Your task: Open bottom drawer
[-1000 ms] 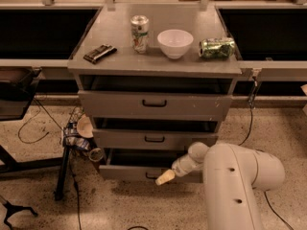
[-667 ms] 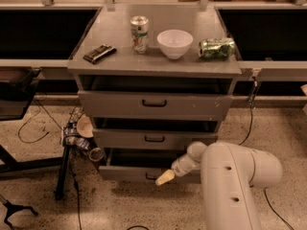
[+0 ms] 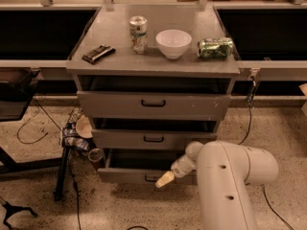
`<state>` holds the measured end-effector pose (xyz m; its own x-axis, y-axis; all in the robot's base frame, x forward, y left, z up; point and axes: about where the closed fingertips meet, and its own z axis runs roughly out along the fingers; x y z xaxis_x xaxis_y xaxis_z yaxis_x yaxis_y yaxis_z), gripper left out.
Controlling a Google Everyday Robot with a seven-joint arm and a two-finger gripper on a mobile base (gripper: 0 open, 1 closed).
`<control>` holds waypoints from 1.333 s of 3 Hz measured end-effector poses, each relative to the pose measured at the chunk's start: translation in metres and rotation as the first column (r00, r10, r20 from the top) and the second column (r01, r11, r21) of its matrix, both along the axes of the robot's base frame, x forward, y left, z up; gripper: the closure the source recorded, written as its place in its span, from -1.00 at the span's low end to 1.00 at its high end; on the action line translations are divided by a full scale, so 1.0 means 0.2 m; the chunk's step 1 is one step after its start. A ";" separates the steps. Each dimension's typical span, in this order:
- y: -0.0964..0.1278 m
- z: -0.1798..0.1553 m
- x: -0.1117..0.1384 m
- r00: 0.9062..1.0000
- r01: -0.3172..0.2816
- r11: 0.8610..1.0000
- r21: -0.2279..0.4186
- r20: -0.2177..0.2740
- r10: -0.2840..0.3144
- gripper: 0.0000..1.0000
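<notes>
My claw [image 3: 164, 179] sat against the front of the bottom drawer [image 3: 125, 175], unmoved from a second before; its grip I could not tell. The drawer stood partly out, unchanged. A bowl [image 3: 173, 43] lay far beyond.

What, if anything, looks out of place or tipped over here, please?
The green can lies on its side on the cabinet top, beside the white bowl, while the other can stands upright. The gripper is at the front of the bottom drawer.
</notes>
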<state>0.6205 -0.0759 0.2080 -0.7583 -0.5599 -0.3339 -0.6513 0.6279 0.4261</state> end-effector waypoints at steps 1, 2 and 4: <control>0.00 0.00 -0.02 1.000 -0.008 1.000 -0.008 -0.013 0.008 -1.00; 0.00 0.00 -0.06 0.999 -0.021 1.000 -0.021 -0.034 0.021 -1.00; -0.02 0.00 -0.08 0.998 -0.031 0.998 -0.050 -0.057 0.028 -1.00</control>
<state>0.6046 -0.0798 0.2077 -0.7576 -0.5978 -0.2620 -0.6461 0.6304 0.4303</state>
